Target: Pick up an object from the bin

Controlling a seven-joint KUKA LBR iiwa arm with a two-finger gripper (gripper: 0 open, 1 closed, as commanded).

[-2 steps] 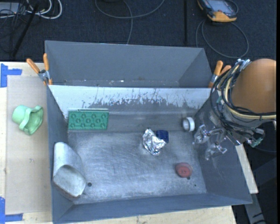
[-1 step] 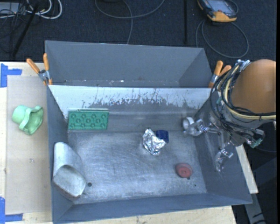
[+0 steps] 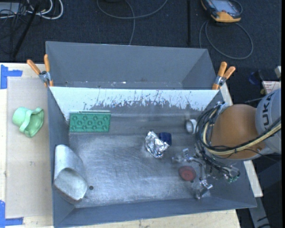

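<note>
- The hand (image 3: 192,174) hangs low at the right end of the grey bin (image 3: 133,65), released, its jaws standing wide apart.
- A small, flat, round, dark-red disc (image 3: 186,174) lies on the bin floor between them.
- A ball of crumpled foil (image 3: 156,144) sits nearby, up-left of the disc.

We log a grey arm (image 3: 273,114) with dark lettering, orange rounded cover (image 3: 235,127), looped black-and-yellow cables (image 3: 205,129), silver gripper (image 3: 195,174).

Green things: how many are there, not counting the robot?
2. A flat green studded block lies by the bin's far wall, at the left; a pale green thing sits outside, left of the bin. The arm may hide more.
</note>
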